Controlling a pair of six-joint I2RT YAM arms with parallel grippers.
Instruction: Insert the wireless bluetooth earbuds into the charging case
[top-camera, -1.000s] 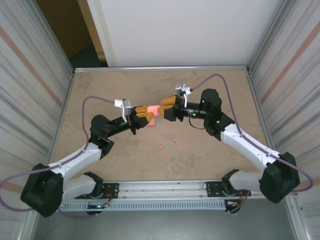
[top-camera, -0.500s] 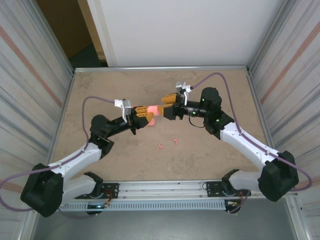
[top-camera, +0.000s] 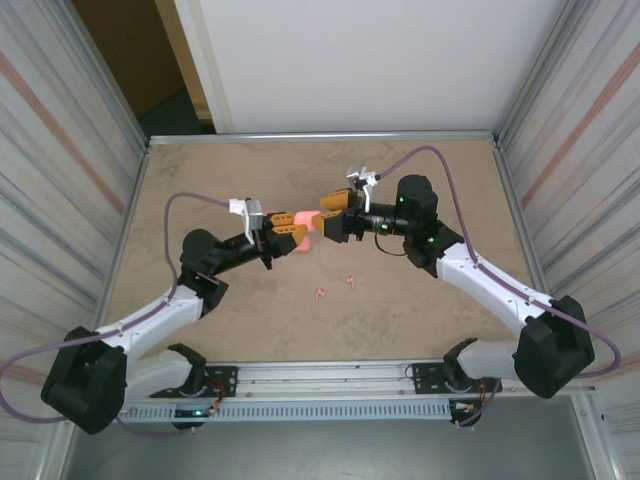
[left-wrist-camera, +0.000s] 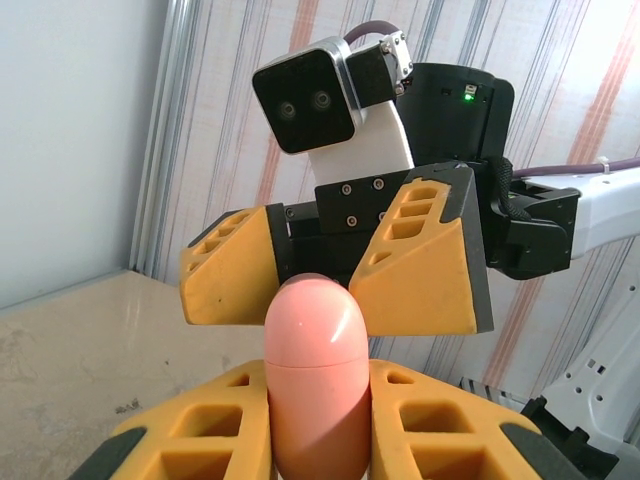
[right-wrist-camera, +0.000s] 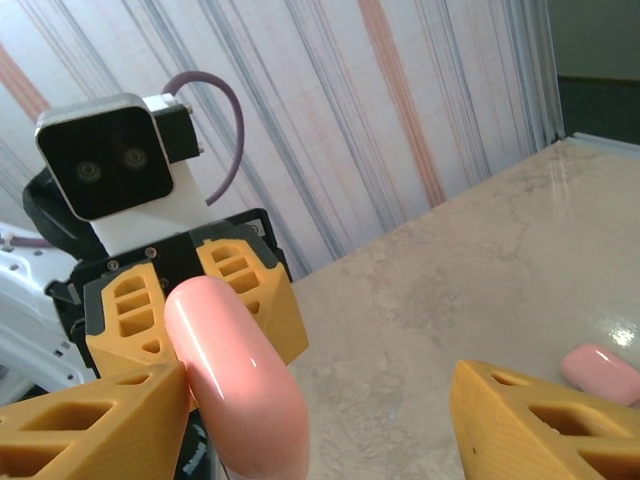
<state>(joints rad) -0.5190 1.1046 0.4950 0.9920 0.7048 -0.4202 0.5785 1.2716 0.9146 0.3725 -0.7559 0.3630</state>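
Pink charging case (left-wrist-camera: 315, 370) held above the table (top-camera: 200, 180) between two grippers.
The left gripper (top-camera: 285, 232) pinches the closed case. The right gripper (top-camera: 325, 220) has its fingers spread on either side of the case's rounded end. Tiny pink earbuds (top-camera: 320, 293) lie on the table, apart from the case, toward the arm bases.

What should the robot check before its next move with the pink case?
1. Left claw shut on the charging case: ok.
2. Right claw open, one finger on each side of the case's top: ok.
3. Case lid open: not ok, the seam looks shut.
4. Earbuds in the case: not ok, two lie on the table.
5. Right claw fingers touching the lid: cannot tell.
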